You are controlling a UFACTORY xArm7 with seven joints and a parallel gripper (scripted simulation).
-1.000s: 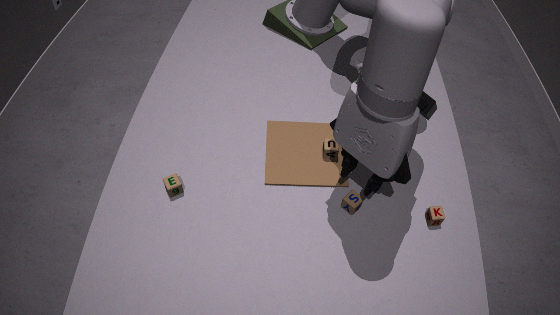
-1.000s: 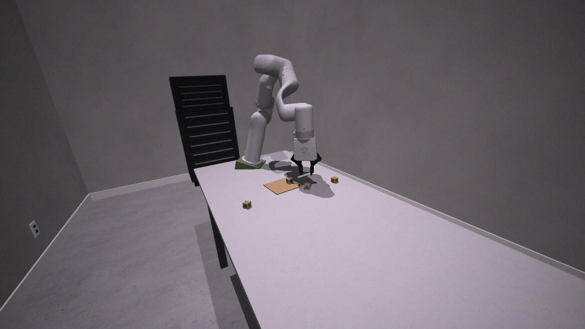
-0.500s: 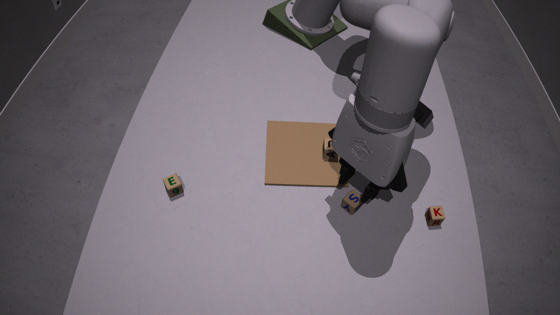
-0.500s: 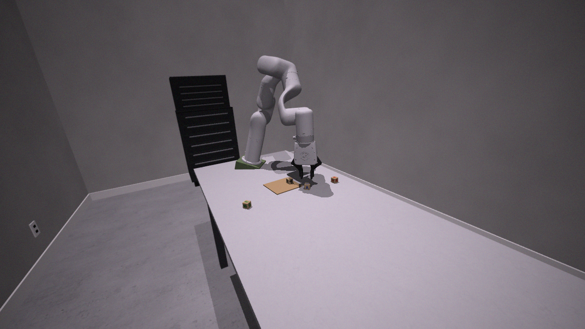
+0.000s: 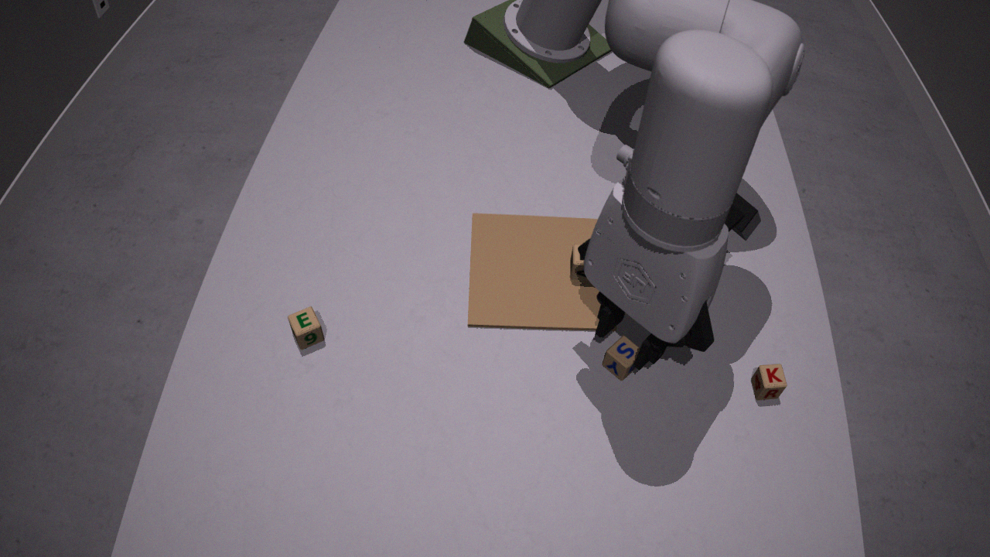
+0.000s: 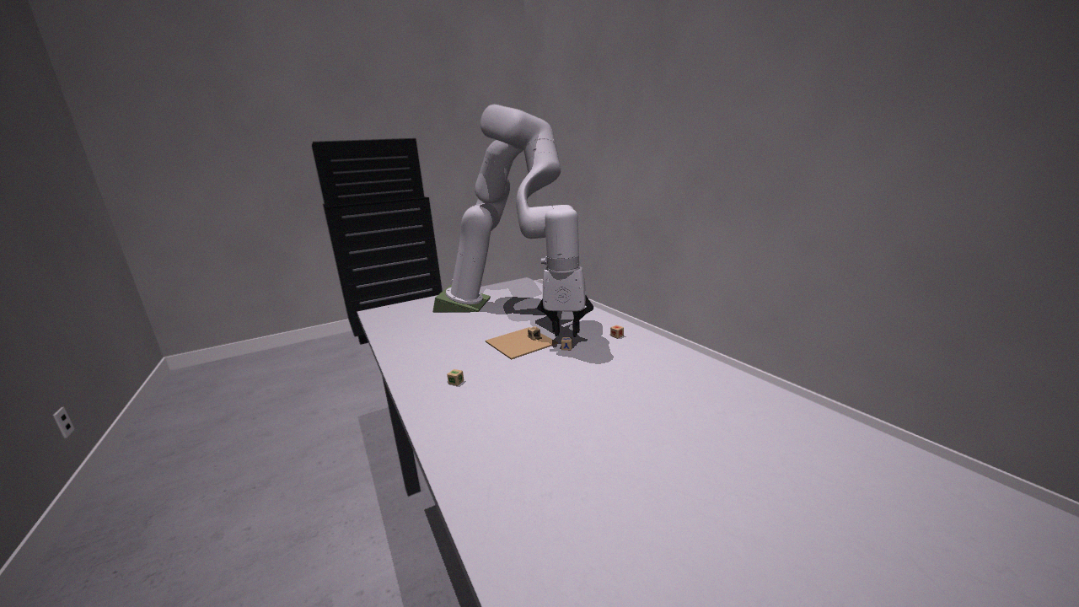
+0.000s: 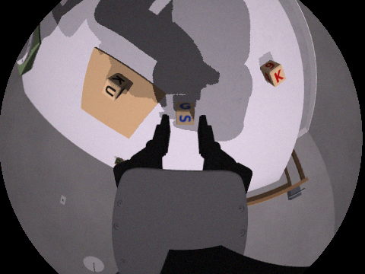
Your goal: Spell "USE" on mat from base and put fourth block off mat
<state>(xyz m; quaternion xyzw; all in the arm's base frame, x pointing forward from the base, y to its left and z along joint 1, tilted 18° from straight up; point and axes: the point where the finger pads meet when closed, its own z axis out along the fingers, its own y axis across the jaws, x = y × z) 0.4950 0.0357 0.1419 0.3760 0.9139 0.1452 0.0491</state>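
While the U block [image 7: 115, 85] lay on the mat [image 5: 526, 277], the gripper [image 7: 184, 126] hung low over the S block [image 5: 620, 355] — fingers apart, holding nothing.

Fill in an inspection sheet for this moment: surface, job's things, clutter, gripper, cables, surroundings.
Surface: long pale grey table.
Job's things: tan square mat lies flat; wooden U block on it; blue-lettered wooden S block off it, on the table by the mat's corner; green-lettered wooden E block far off; red-lettered wooden K block off the mat.
Clutter: nothing seen.
Gripper: black gripper open, low over the S block, holding nothing.
Cables: nothing seen.
Surroundings: black slatted cabinet, grey walls, wall socket.
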